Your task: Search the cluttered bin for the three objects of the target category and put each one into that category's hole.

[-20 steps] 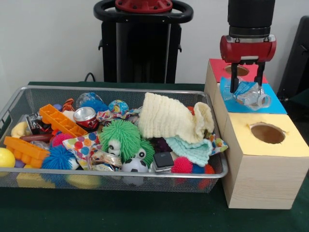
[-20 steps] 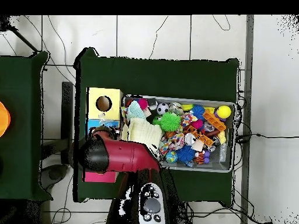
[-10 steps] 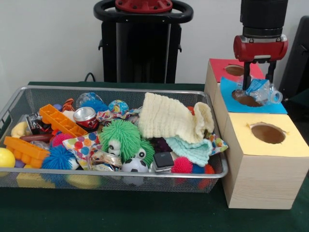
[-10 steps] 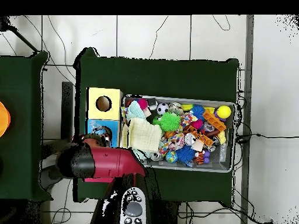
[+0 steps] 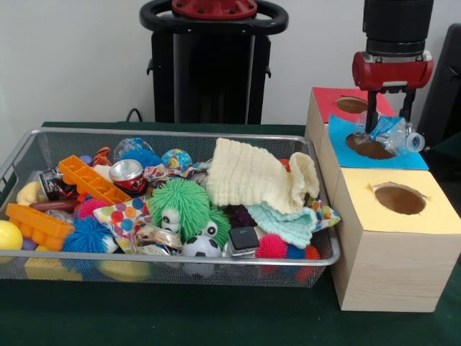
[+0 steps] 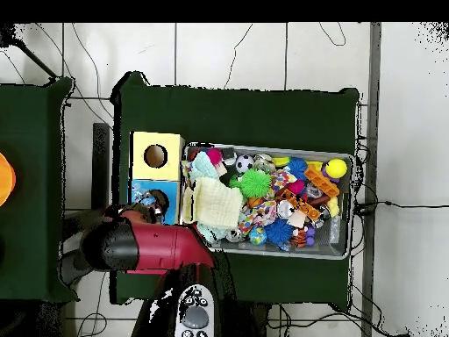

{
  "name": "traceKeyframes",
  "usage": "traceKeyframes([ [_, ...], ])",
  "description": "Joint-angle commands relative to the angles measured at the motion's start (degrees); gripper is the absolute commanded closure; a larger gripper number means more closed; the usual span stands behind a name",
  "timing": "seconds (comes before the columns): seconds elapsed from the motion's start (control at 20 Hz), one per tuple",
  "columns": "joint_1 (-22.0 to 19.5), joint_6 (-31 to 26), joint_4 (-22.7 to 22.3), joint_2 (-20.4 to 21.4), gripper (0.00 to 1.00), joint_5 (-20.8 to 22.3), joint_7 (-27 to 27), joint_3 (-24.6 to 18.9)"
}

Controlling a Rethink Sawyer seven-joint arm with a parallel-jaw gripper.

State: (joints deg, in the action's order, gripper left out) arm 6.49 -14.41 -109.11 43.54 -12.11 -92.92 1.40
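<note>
My gripper (image 5: 390, 124) hangs over the blue-topped box (image 5: 403, 157), shut on a crushed clear plastic bottle (image 5: 395, 135). The bottle sits tilted just above and to the right of the blue box's round hole (image 5: 370, 149), with its cap end pointing right. From overhead, the red arm (image 6: 162, 246) covers most of the gripper, and the bottle (image 6: 147, 203) shows over the blue box (image 6: 168, 186). The wire bin (image 5: 43, 140) to the left holds mixed clutter, including a crushed red can (image 5: 127, 174).
A red-topped box (image 5: 325, 99) with a hole stands behind the blue one, and a yellow-topped box (image 5: 432, 213) with a hole stands in front. In the bin lie a cream cloth (image 5: 251, 175), a green fuzzy ball (image 5: 184, 204), orange bricks (image 5: 90, 180) and spiky balls.
The gripper carried the bottle slightly rightward at about the same height, staying over the blue box. The bin's contents have not moved.
</note>
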Motion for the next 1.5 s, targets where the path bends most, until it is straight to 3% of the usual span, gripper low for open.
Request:
traceKeyframes([
  [0.05,-2.24,2.33,-3.76,-3.9,1.0,-2.31,-13.96,-1.77],
  [1.4,1.06,1.0,1.24,-5.66,1.0,-4.84,-13.94,0.55],
  [1.45,1.47,0.79,1.55,-5.82,0.0,-4.96,-14.0,0.93],
  [1.5,1.82,0.23,1.93,-5.99,0.0,-4.96,-14.01,1.33],
])
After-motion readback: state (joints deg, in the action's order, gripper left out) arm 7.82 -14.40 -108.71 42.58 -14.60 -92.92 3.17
